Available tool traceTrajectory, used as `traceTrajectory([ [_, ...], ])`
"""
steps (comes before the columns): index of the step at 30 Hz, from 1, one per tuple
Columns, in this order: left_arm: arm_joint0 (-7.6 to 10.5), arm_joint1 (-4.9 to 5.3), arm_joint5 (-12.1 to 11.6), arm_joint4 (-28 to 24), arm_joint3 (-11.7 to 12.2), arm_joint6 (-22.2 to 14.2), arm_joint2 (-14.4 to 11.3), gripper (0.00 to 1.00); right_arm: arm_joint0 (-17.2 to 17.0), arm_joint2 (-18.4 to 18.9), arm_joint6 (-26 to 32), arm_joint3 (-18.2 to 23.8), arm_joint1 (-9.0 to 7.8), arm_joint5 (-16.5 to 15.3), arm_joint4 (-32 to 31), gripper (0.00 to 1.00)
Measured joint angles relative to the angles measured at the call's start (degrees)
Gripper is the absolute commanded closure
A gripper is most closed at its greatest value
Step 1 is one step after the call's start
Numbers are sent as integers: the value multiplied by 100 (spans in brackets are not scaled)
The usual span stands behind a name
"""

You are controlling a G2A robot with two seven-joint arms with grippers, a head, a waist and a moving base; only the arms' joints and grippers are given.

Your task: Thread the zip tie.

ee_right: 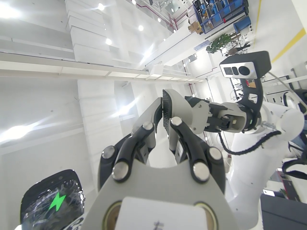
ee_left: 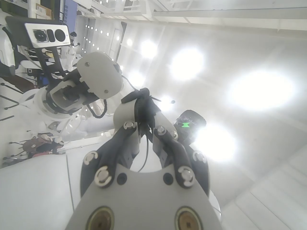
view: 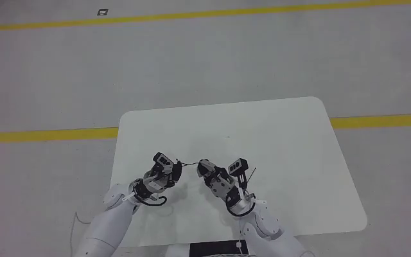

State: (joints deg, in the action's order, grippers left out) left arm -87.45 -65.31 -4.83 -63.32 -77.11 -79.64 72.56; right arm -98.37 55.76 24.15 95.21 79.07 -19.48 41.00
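Top view, left pincer (view: 179, 166) clenched on zip tie (view: 189, 164), right pincer (view: 202, 166) clenched beside it, over white table (view: 289, 128)

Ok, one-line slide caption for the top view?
Left gripper and right gripper face each other above the white rounded table, thin black zip tie stretched between them.

My zip tie (ee_left: 147, 149) is black, the counter (view: 276, 122) white, the floor (view: 205, 58) grey with yellow stripes. My right tool (ee_right: 162, 105) is white with black, cross-hatched pads (ee_right: 166, 116).

Ceiling lamps (ee_left: 260, 89) flare white across both wrist views (edges bend); table (view: 289, 128) evenly bright.
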Motion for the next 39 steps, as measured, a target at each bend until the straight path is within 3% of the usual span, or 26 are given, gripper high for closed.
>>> traceTrajectory([
  [39,0,0,0,0,0,0,0,100,-307,421,-46,233,-16,0,-165,100],
])
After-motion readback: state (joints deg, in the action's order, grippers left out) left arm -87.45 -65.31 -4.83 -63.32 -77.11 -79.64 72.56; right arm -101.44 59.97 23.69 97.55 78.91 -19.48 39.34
